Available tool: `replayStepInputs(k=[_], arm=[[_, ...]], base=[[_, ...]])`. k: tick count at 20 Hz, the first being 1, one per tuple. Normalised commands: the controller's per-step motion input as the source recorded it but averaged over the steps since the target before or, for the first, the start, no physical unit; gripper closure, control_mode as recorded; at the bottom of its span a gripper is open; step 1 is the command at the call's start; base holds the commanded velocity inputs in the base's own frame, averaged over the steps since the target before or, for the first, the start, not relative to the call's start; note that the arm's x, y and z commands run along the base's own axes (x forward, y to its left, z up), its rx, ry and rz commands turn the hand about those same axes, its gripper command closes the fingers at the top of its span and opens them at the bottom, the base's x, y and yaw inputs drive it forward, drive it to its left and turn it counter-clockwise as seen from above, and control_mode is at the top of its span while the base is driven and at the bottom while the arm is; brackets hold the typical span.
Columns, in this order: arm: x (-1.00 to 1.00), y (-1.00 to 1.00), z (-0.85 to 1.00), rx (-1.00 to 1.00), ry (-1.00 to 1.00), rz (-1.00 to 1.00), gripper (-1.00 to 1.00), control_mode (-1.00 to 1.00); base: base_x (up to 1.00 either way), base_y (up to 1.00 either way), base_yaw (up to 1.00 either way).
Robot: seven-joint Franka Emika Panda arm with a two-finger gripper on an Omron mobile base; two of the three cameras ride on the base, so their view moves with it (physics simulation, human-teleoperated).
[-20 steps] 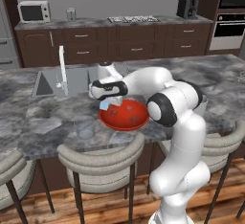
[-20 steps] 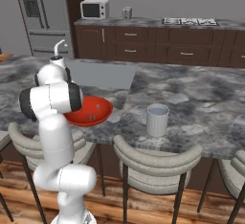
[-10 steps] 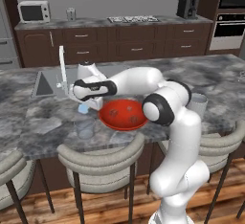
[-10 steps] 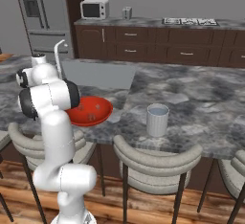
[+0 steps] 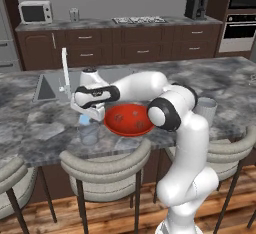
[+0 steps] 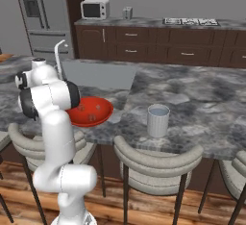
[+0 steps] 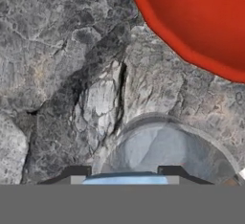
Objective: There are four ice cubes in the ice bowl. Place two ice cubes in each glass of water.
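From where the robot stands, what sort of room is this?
A home kitchen, rendered. A grey marble island counter holds a sink with a tall white faucet. Dark wood cabinets along the back wall carry a white microwave and a cooktop, beside a grey refrigerator.

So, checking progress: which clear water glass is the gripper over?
The clear water glass left of the glossy red bowl, under the gripper; the other stands right.

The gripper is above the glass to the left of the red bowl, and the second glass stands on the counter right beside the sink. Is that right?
Not quite. The second glass stands on the far side of the red bowl from the sink, as the right base view shows. The rest holds: the gripper is above the glass left of the bowl.
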Motion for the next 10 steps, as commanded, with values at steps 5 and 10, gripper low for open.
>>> replayStepInputs(k=[5,10], arm=[[-0.10,0.00,-0.05,0.00,0.04,-0.05,1.00,-1.00],[-0.40,0.00,0.00,0.00,0.03,-0.05,1.00,-1.00]], base=[[0.00,0.00,0.00],[0.00,0.00,0.00]])
